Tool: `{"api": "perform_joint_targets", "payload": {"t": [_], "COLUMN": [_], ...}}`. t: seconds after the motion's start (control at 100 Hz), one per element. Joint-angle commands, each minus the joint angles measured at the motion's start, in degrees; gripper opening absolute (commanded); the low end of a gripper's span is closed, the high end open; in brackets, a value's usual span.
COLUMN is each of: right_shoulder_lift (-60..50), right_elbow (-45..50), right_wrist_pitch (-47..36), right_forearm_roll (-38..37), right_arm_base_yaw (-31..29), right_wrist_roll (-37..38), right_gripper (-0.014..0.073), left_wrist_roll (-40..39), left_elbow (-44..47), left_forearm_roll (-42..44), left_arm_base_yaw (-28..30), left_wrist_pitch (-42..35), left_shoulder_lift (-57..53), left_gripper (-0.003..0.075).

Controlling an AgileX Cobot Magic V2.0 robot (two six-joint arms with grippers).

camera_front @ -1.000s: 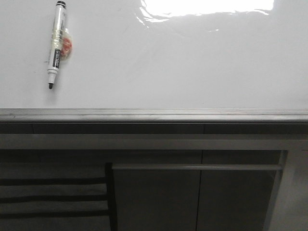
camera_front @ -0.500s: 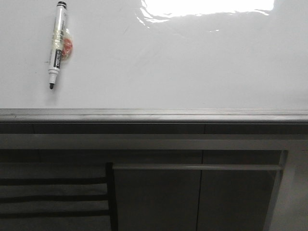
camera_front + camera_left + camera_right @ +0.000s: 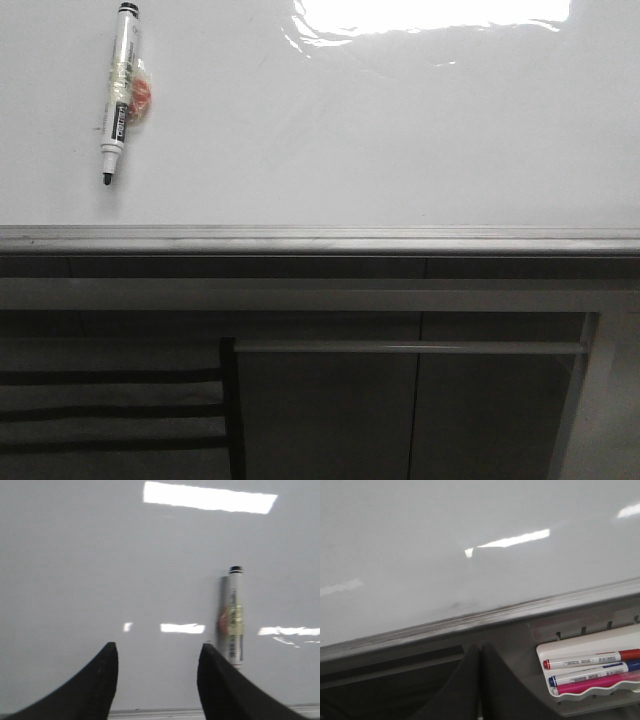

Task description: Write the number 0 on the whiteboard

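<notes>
The whiteboard (image 3: 380, 130) is a glossy white board with glare at its top and a grey metal edge strip (image 3: 320, 240) along its near side. No number 0 shows on it. A white marker pen (image 3: 118, 90) with a black uncapped tip lies on the board at the far left, tip toward the edge strip. In the left wrist view my left gripper (image 3: 158, 652) is open and empty above the board, and the marker (image 3: 233, 617) lies just beside one finger. My right gripper (image 3: 480, 650) is shut and empty below the board's edge (image 3: 470, 617).
Grey cabinet panels (image 3: 420, 400) stand below the board's edge. A dark slatted rack (image 3: 110, 410) is at the lower left. A white tray (image 3: 592, 672) with red, blue and pink markers hangs by the right gripper.
</notes>
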Motion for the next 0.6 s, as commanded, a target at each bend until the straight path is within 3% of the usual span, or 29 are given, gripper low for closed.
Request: {"api": "perform_joint_targets", "payload": {"t": [0.0, 0.13, 0.23, 0.36, 0.47, 0.59], "right_shoulder_lift": [1.09, 1.09, 1.09, 1.09, 1.09, 1.09], "right_elbow": [-1.83, -0.66, 0.2, 0.2, 0.2, 0.2], "right_wrist_pitch": [-3.51, -3.51, -3.95, -5.51, -6.08, -6.08], "right_forearm_roll": [-1.3, -1.29, -1.29, -1.29, -1.29, -1.29], "right_arm_base_yaw": [0.08, 0.08, 0.08, 0.08, 0.08, 0.08], "right_wrist_roll": [-0.13, -0.13, -0.13, -0.13, -0.13, -0.13], "right_gripper": [-0.0069, -0.0069, -0.0069, -0.0069, -0.0069, -0.0069], "left_wrist_roll": [-0.5, 3.53, 3.53, 2.3, 2.3, -4.98], "left_elbow": [-2.08, -2.08, -2.08, -2.08, -2.08, -2.22], "left_forearm_roll": [0.33, 7.35, 6.39, -0.27, -0.26, 1.39], "left_arm_base_yaw": [-5.16, -10.97, -13.6, -14.14, -14.14, -14.26], "left_wrist_pitch": [-9.9, -13.67, -16.88, -25.05, -31.96, -41.14], "left_shoulder_lift": [2.91, 8.71, 15.75, 25.57, 33.95, 40.72], "left_gripper": [0.0365, 0.0363, 0.0363, 0.0363, 0.0363, 0.0363]}}
